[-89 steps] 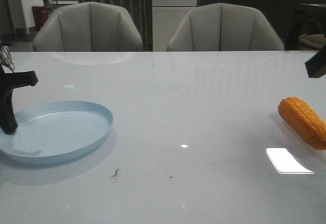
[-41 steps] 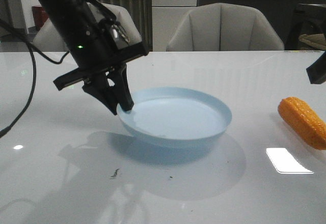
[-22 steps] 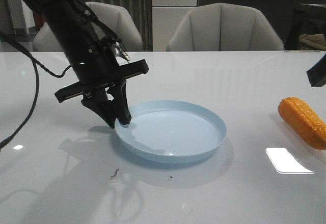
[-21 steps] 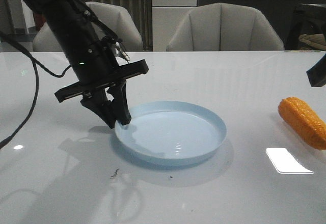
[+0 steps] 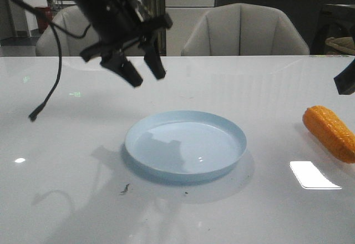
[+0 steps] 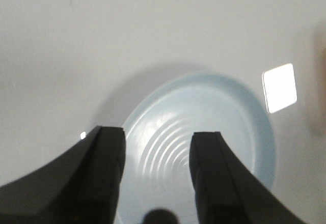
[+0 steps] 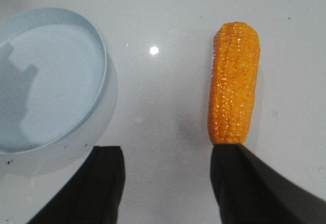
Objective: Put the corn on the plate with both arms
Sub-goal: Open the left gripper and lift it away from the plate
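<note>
Left gripper [image 5: 143, 72]: black fingers [image 6: 104, 173] apart, nothing between them, raised clear above the round pale blue shallow plate [image 5: 185, 143], which lies flat on the glossy white worktop [image 5: 233, 89] directly beneath them. Right gripper [image 7: 165, 183]: black fingers [image 7: 107, 178] apart, empty. The orange, bumpy-kernelled plastic corn cob [image 7: 235, 81] lies on the worktop just ahead of one right finger, well apart from the plate [image 7: 46, 76].

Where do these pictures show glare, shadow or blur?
Front view: a bright glare patch on the table near the corn, and the left end effector shadows the plate. Left wrist view: soft, the plate looks blurred. Right wrist view: sharp, the corn's kernels are distinct.
</note>
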Available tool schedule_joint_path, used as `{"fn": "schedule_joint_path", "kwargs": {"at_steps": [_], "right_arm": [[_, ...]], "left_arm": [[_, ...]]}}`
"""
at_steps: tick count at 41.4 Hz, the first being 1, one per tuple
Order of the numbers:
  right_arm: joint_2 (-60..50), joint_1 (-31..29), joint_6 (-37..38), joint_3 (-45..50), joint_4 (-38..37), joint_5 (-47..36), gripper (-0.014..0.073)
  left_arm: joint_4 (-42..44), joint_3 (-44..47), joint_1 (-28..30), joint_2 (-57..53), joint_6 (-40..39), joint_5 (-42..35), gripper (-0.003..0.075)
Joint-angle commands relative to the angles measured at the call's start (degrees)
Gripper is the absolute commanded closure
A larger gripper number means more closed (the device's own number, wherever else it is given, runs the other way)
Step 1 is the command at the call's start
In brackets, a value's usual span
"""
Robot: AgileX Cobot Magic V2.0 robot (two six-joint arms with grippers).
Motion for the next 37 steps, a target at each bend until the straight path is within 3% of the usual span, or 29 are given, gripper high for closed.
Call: {"fn": "schedule_joint_path", "kwargs": {"at_steps": [1, 9, 16, 26, 37], "right_arm": [[-0.9, 0.1, -0.4, -2.0, 0.2, -2.9, 0.0105], [-0.9, 0.1, -0.4, -2.0, 0.2, -3.0, 0.0105], [-0.9, 0.1, -0.4, -2.0, 0.2, -3.0, 0.0105], [-0.9, 0.1, -0.4, -2.0, 0.2, -3.0, 0.0105], [-0.9, 0.1, -0.4, -2.0, 0.2, -3.0, 0.0105]], "left_arm": [[1.3, -9.0, 1.1, -5.9, 0.9, -1.3, 0.0342], [21.4, -17.1, 3.0, -9.4, 0.1, -2.0, 0.0342], [29.1, -17.1, 6.5, -12.6, -2.9, -3.4, 0.0342], [31.8, -15.6, 10.8, -13.6, -2.8, -6.3, 0.0343], [34.0, -1.9, 13.5, -15.9, -2.8, -16.8, 0.0343]]}}
